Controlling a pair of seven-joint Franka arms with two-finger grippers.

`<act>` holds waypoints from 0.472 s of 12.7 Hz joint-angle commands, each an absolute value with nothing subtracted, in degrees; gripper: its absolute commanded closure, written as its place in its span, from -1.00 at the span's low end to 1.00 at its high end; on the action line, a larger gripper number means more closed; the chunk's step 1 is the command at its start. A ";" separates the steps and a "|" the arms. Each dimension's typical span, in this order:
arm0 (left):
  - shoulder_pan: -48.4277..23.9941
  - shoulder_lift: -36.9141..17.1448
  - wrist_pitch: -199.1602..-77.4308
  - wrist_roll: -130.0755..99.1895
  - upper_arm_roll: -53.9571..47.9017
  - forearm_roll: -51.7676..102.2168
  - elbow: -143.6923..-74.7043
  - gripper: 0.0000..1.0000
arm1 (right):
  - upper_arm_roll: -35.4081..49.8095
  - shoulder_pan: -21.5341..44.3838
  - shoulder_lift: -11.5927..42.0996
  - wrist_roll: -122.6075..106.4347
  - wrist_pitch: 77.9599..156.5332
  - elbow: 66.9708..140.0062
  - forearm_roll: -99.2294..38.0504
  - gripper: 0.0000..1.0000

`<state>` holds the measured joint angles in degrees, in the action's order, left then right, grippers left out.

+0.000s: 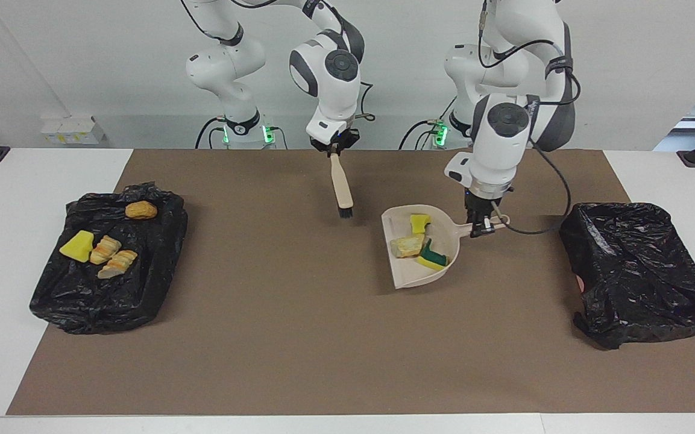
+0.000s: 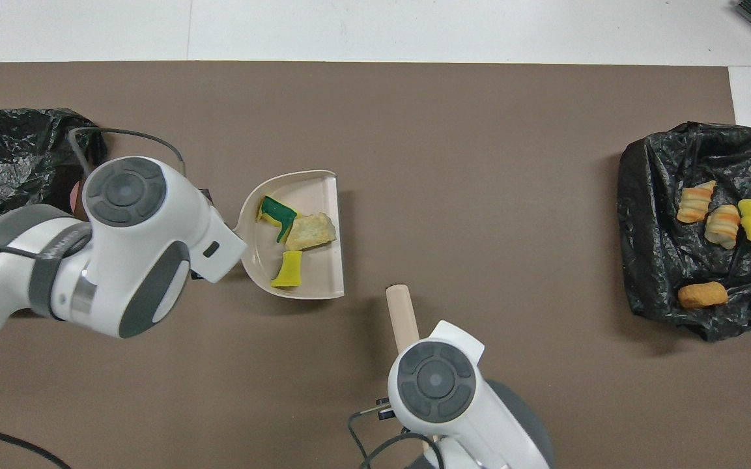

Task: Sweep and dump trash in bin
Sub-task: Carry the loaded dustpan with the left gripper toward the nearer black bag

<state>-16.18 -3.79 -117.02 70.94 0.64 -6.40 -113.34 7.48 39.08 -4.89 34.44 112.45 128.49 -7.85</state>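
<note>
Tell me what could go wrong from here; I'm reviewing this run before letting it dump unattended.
The left gripper holds the loaded dustpan only by its thin handle, so it might swivel or slip. The yellow sponge piece, bread-like chunk and green-and-yellow sponge lie loose near its open lip, so a tilt could spill them before the empty black-lined bin. The brush hanging from the right gripper seems clear.

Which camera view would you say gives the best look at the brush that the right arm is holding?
The facing view: the brush hangs full length from the right gripper, shut on its handle, with the dark bristles at the bottom, over the brown mat. In the overhead view the arm covers most of the brush; only its beige end shows.
</note>
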 commanded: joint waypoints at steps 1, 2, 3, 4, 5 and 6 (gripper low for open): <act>-8.99 -1.67 -113.04 79.87 0.17 -6.59 -111.46 1.00 | 7.38 42.43 -0.37 40.06 117.67 128.32 -8.26 1.00; -5.83 -1.67 -112.16 81.81 0.18 -6.50 -110.49 1.00 | 7.38 43.50 1.74 41.47 120.21 127.80 -9.13 1.00; -3.45 -1.67 -111.89 83.48 0.26 -6.50 -109.78 1.00 | 7.38 43.51 3.06 41.75 120.76 126.75 -10.10 1.00; -0.47 -1.76 -111.80 84.37 0.26 -6.50 -108.82 1.00 | 7.30 43.51 3.42 41.84 119.54 125.43 -10.46 1.00; 2.17 -1.84 -110.84 84.55 0.26 -6.50 -107.68 1.00 | 7.29 43.24 4.12 41.92 117.97 124.38 -10.55 0.57; 5.33 -2.28 -110.22 86.03 0.35 -5.46 -106.19 1.00 | 7.29 43.07 4.30 42.10 116.82 123.41 -10.55 -0.98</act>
